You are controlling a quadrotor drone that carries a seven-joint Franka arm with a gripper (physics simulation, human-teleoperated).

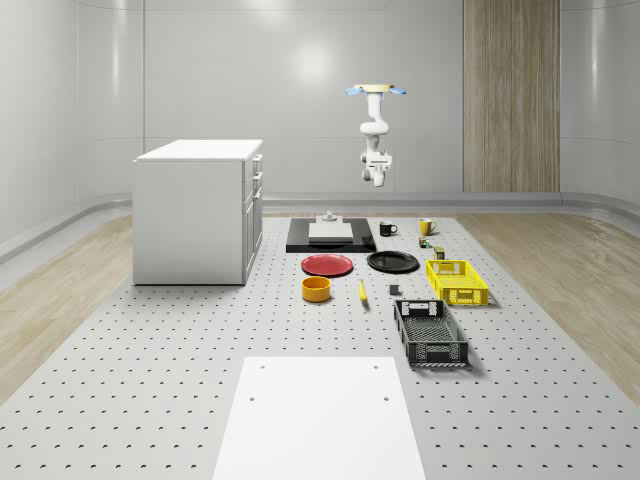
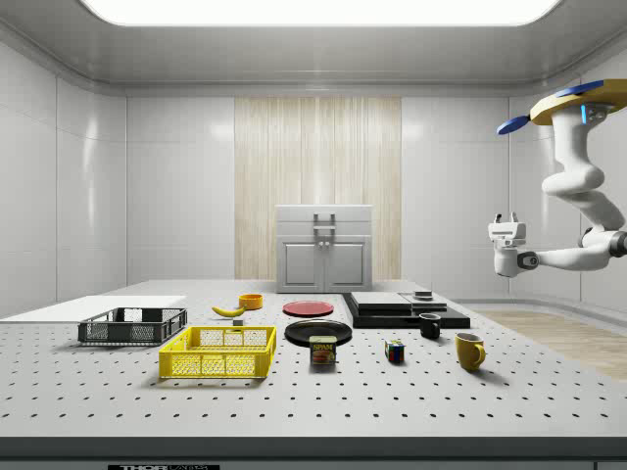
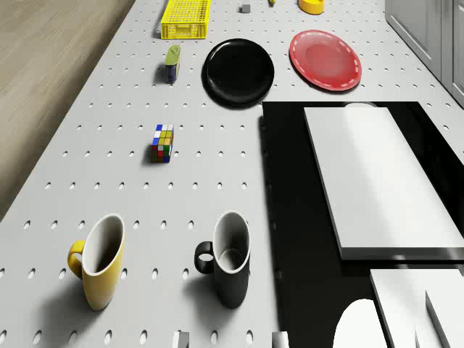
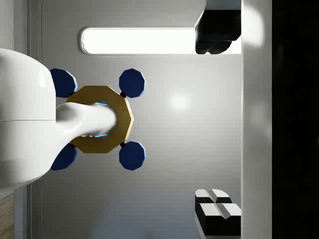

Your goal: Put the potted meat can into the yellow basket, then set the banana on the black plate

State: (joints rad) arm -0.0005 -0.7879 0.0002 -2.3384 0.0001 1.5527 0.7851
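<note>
Drone (image 1: 377,91): hovering high above worktop (image 1: 180,400) far edge.
Gripper (image 2: 506,229): raised, empty; opening width cannot be told.
Potted meat can (image 2: 323,351): upright, just beside yellow basket (image 2: 217,353).
Banana (image 2: 228,311): between orange bowl (image 2: 251,301) and basket.
Risk: long descent; can tipped on a misaligned approach, or pushed against basket wall.

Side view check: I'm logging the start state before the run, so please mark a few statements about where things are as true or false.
1. The potted meat can stands on the table outside the yellow basket. True.
2. The banana lies on the black plate. False: it lies on the table, apart from the plate.
3. The drone rests on the table. False: it hovers high up at the mugs' end.
4. The claw holds nothing. True.
5. The yellow mug and black mug stand upright. True.
</note>
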